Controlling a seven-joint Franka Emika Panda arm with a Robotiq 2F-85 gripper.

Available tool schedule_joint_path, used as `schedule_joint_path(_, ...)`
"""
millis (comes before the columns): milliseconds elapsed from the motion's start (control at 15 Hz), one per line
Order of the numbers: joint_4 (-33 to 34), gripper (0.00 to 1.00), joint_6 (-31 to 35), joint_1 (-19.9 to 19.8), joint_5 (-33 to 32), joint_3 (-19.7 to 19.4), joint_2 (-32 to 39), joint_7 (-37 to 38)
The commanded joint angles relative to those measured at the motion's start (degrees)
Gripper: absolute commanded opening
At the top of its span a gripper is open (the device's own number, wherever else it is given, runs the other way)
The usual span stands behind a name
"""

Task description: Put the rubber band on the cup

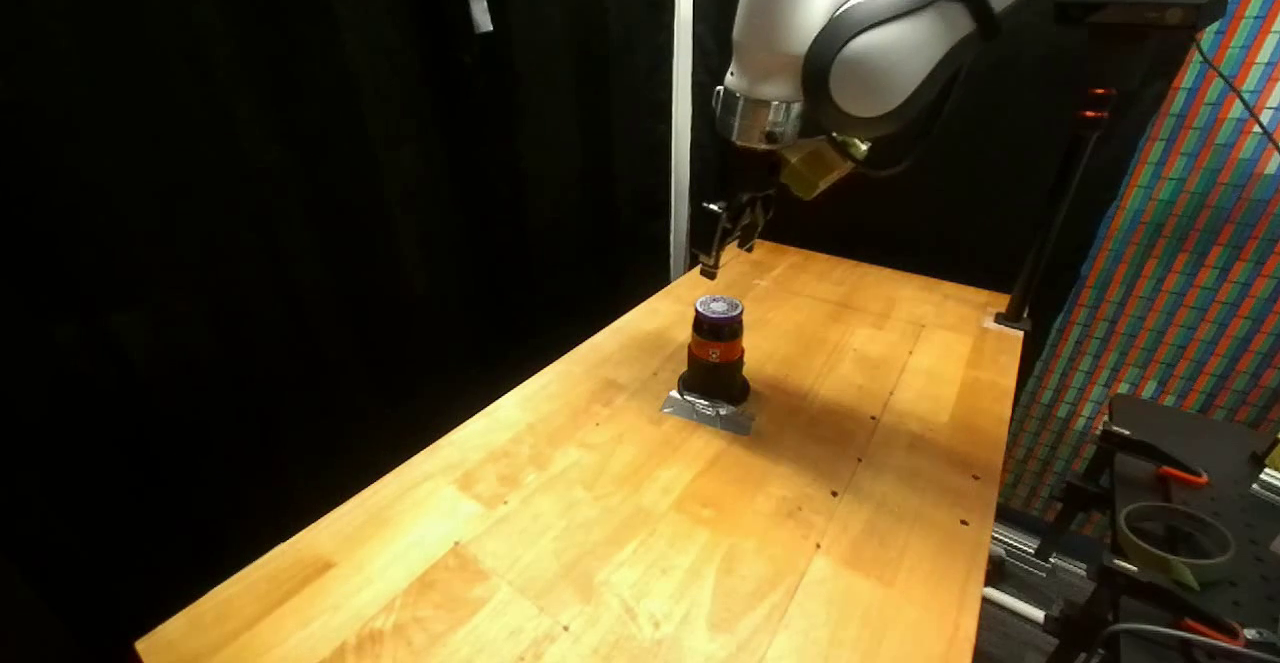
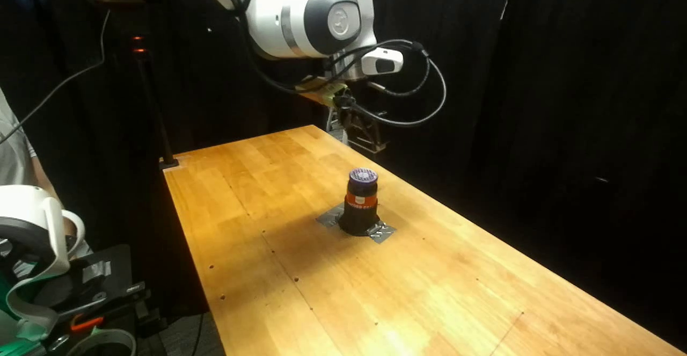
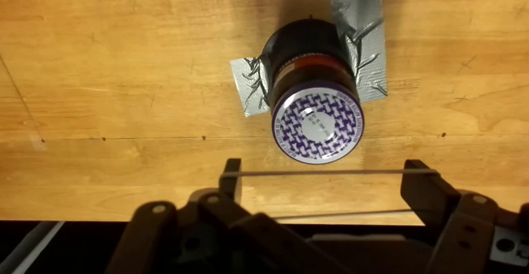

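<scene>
The cup is a short jar-like cylinder with an orange band and a purple-and-white patterned top [image 3: 318, 123]. It stands upright in a black base [image 1: 716, 383] on the table, and shows in both exterior views [image 1: 718, 345] [image 2: 362, 199]. My gripper [image 3: 324, 170] is open, its fingers wide apart. The thin rubber band [image 3: 322, 172] is stretched around both fingers, with two strands crossing the gap. In both exterior views my gripper [image 1: 728, 261] [image 2: 370, 146] hangs above and beyond the cup, near the table's edge, not touching it. The band cannot be made out there.
Silver tape [image 3: 358, 38] fixes the black base to the wooden table [image 1: 600, 543]. The table's edge lies under my gripper, with a black curtain beyond. A dark post [image 1: 1060, 193] stands at the table's far corner. A dark cart [image 1: 1190, 453] stands beside the table.
</scene>
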Motion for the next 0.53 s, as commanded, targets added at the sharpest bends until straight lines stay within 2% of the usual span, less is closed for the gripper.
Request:
schedule_joint_path(0, 6.97, 1.00, 0.96, 1.06, 1.84, -2.41, 6.26, -2.65)
schedule_joint_path(467, 11.84, 1.00, 0.26, -0.56, 10.45, -1.43, 13.37, -9.10)
